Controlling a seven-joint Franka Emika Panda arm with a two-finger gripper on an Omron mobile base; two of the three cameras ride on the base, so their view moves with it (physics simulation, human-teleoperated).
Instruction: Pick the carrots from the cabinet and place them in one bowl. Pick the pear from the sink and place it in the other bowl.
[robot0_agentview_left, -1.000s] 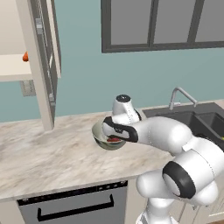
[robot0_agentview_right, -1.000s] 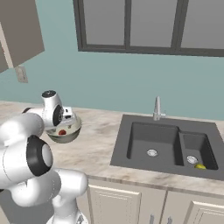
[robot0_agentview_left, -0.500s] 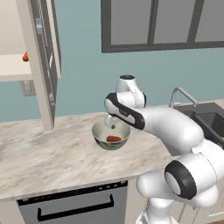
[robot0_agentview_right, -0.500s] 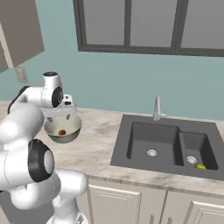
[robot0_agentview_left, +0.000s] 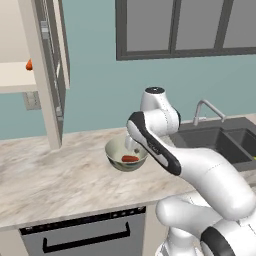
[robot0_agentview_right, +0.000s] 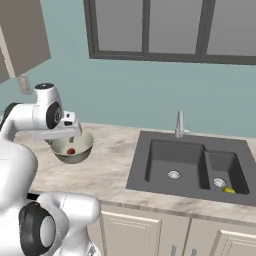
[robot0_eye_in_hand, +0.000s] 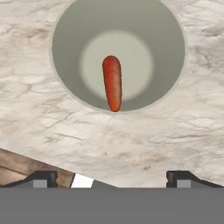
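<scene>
Spread, empty gripper (robot0_eye_in_hand: 112, 179) hovers above the bowl (robot0_eye_in_hand: 65, 83), where one carrot (robot0_eye_in_hand: 112, 82) lies. Farther off, a second carrot (robot0_agentview_left: 29, 65) waits on the cabinet (robot0_agentview_left: 15, 80) shelf; fetching it seems next.

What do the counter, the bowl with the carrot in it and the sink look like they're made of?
Counter: polished marble or a stone-look laminate, judging by grey-brown veins on cream. Bowl: probably matte glazed ceramic, with a smooth grey-green wall, pale bottom and no glare. Sink: dark matte composite or coated metal, uniformly charcoal, with shiny silver drains.
</scene>
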